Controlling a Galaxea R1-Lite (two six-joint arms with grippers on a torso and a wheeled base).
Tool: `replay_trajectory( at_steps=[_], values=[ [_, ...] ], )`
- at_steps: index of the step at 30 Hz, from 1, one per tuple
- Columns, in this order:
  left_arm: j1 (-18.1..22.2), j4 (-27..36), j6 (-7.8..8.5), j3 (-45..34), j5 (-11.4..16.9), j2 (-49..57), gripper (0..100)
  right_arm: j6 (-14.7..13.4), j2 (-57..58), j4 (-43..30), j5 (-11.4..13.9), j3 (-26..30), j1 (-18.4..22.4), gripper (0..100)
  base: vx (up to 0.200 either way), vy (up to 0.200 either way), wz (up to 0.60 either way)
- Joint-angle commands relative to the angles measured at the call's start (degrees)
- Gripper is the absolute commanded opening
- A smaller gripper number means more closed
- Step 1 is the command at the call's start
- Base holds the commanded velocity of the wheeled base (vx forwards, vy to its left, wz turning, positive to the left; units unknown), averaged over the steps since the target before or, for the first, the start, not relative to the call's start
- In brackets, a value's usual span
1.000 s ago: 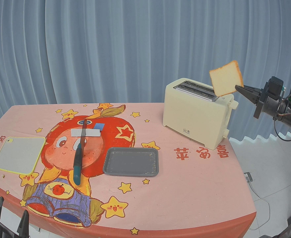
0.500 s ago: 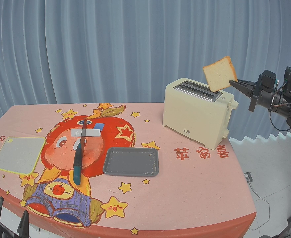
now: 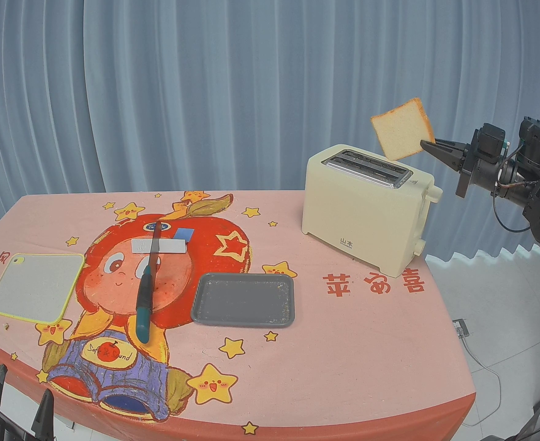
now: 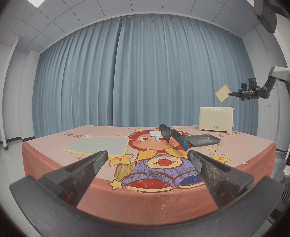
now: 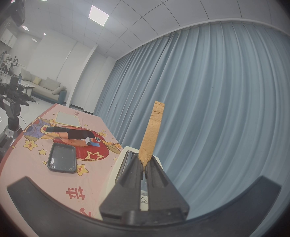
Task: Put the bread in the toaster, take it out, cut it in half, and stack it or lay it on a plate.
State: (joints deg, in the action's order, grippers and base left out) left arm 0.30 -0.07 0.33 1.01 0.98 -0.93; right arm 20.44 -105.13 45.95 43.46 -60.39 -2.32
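Observation:
A slice of bread (image 3: 402, 128) hangs in the air above the right end of the cream toaster (image 3: 365, 209), tilted on one corner. My right gripper (image 3: 430, 145) is shut on its lower right corner, and in the right wrist view the bread (image 5: 151, 133) stands edge-on between that gripper's (image 5: 144, 163) tips, over the toaster (image 5: 125, 163) slots. A knife (image 3: 146, 285) with a teal handle lies on the tablecloth, left of the grey plate (image 3: 243, 300). The white cutting board (image 3: 36, 286) lies at the far left. My left gripper (image 4: 147, 164) stands open just off the table's front edge, higher than the table top.
A small white card (image 3: 158, 245) and a blue tag (image 3: 184, 234) lie under the knife's blade tip. The toaster's lever (image 3: 433, 193) sticks out on its right side. A blue curtain (image 3: 221, 75) hangs behind the table. The table's right edge drops to the floor.
My right gripper has carried the bread up and to the left, from beside the toaster's right end to above its slots. The left arm has not moved.

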Motion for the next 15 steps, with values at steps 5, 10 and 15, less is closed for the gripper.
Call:
replay_trajectory(
  at_steps=[5,10,15],
  values=[
    [0.0,0.0,0.02,-1.0,0.0,0.8,100,-0.1,-1.7,0.3,0.2,-1.0,0.0,0,0.0,0.0,0.0],
    [0.0,0.0,0.02,-1.0,0.0,0.8,100,-0.3,-1.8,-0.1,0.9,-1.5,0.0,0,0.0,0.0,0.0],
    [0.0,0.0,0.02,-1.0,0.0,0.8,100,-0.4,-3.1,-0.2,0.9,-3.5,0.0,0,0.0,0.0,0.0]
  ],
)
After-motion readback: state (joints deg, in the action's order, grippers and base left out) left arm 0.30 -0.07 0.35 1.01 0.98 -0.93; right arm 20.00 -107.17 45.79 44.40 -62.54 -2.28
